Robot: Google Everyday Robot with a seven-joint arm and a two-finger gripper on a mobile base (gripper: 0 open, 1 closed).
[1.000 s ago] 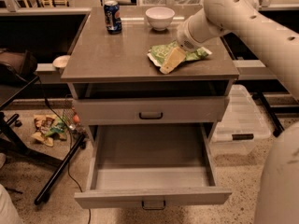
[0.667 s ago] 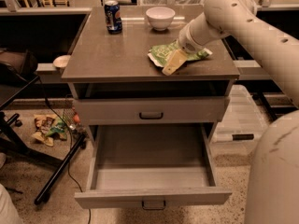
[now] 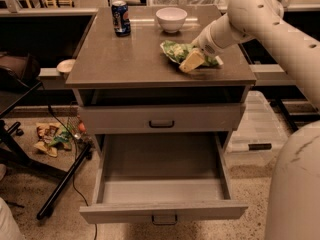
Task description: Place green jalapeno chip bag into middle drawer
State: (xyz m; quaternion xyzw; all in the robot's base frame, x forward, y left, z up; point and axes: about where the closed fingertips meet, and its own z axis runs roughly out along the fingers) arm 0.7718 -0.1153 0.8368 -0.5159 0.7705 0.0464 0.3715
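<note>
The green jalapeno chip bag (image 3: 176,50) lies crinkled on the right part of the cabinet top (image 3: 125,59), just in front of a white bowl. My gripper (image 3: 192,61) comes in from the right on the white arm and rests down on the bag's near right part, its tan tip lying over the foil. The middle drawer (image 3: 162,156) is pulled out wide towards me below, with a plain grey inside and nothing in it. Its dark loop handle (image 3: 164,219) is at front centre. The like-fronted drawer above (image 3: 161,119) is shut.
A blue soda can (image 3: 120,18) and a white bowl (image 3: 171,19) stand at the back of the top. Mixed wrappers (image 3: 50,136) lie on the floor at left beside black chair legs (image 3: 62,189). A clear plastic bin (image 3: 260,129) sits right of the cabinet.
My gripper has shifted slightly to the right and back on the bag. The bag has bunched up and shifted slightly back, and the drawers have stayed where they were.
</note>
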